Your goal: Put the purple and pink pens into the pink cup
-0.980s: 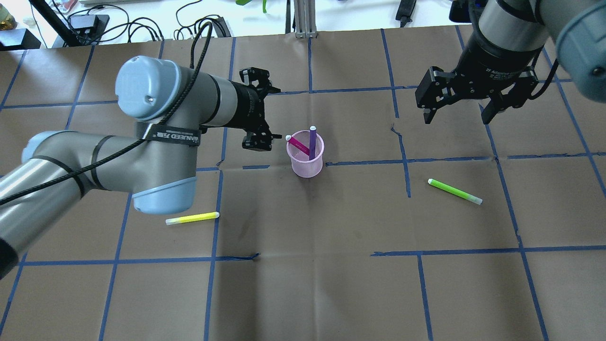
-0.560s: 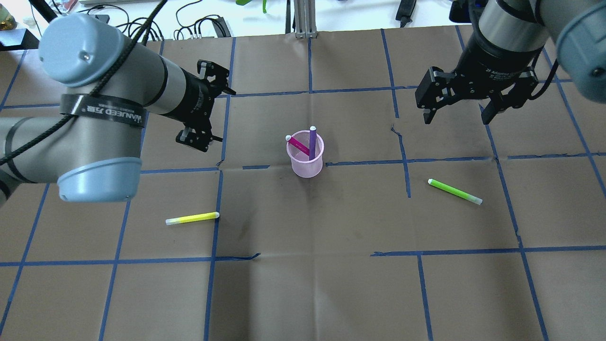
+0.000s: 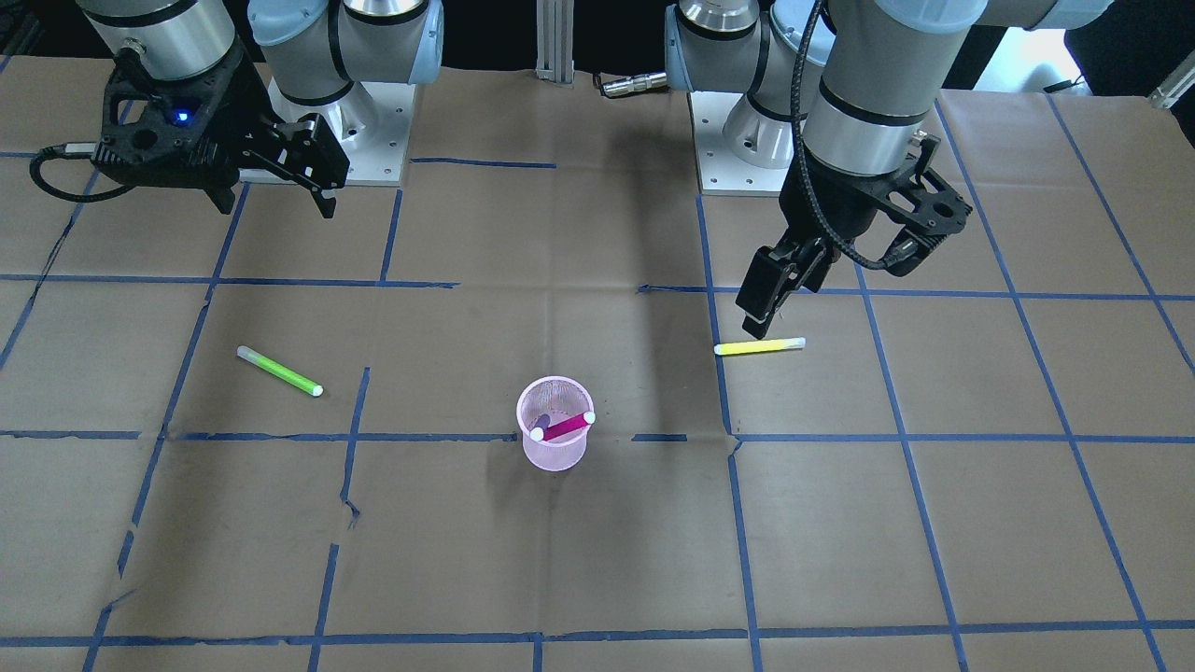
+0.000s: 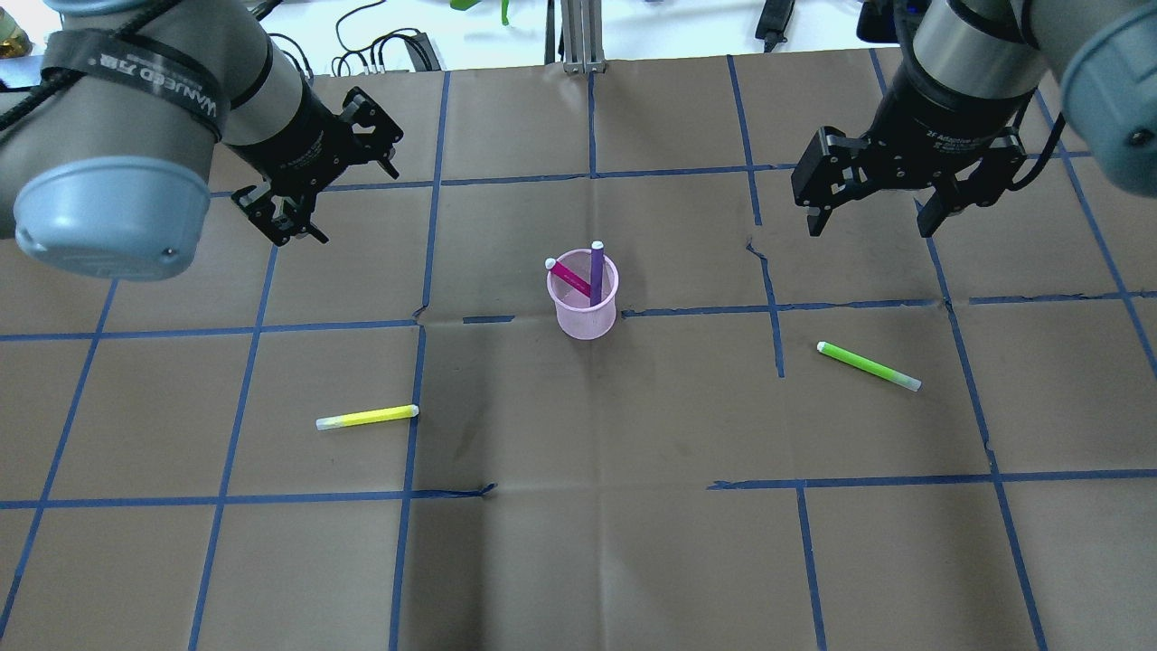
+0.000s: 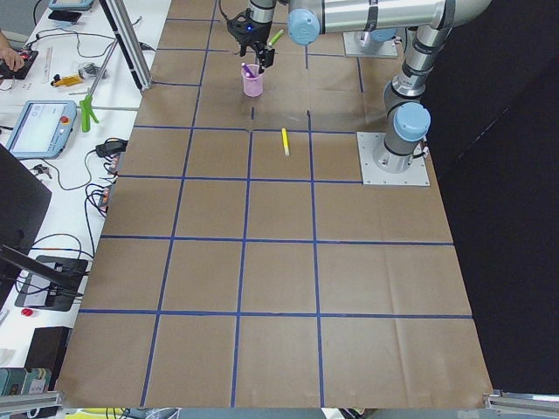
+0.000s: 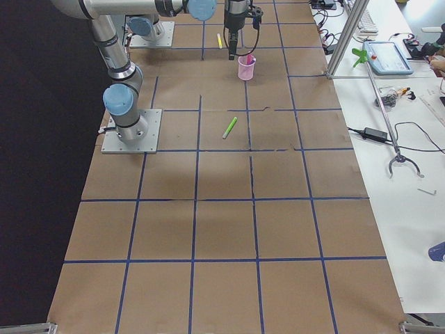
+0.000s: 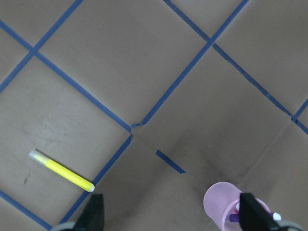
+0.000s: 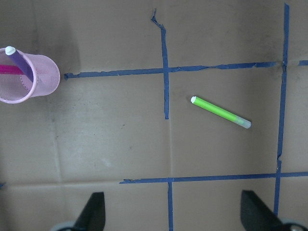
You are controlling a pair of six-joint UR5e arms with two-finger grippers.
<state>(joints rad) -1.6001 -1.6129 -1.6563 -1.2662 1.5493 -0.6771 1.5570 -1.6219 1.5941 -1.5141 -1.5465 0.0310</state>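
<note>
Over the surface (image 4: 578, 542), the left gripper (image 4: 358, 206) has swung from beside the pink cup (image 4: 583, 312) toward the far-left corner, jaws spread and empty. The right gripper (image 4: 870, 226) hangs open near the far-right corner. The cup sits mid-surface with the purple pen (image 4: 597, 267) and pink pen (image 4: 571, 278) inside, so it looks done to me. The front-facing view looks down into the cup and shows them crossing, while the overhead mostly shows their tips above the rim.
</note>
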